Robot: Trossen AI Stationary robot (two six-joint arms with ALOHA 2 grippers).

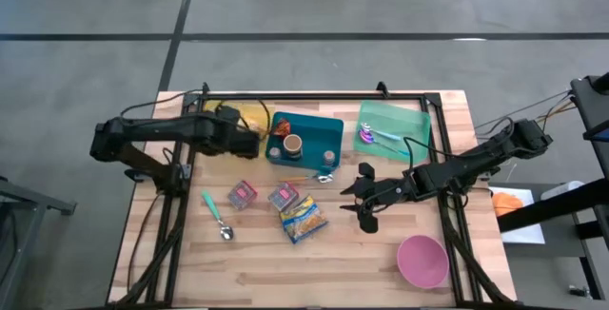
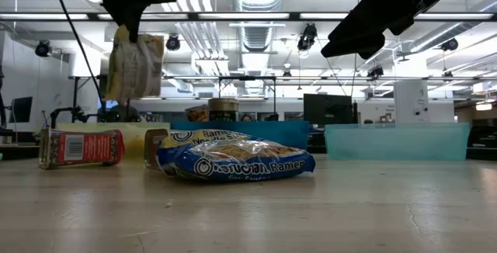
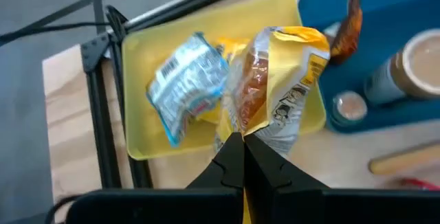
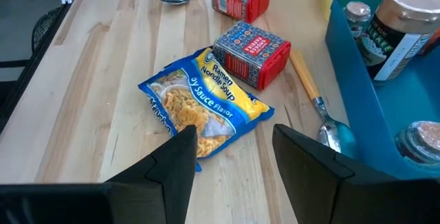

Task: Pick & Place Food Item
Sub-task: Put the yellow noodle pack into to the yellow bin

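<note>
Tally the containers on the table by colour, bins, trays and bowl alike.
Yellow bin: 1
Blue bin: 1
Green tray: 1
Pink bowl: 1
Total: 4

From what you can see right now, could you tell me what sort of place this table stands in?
Probably a robotics lab or workshop: the low view shows bare ceiling light strips, monitors and equipment behind the wooden table.
</note>
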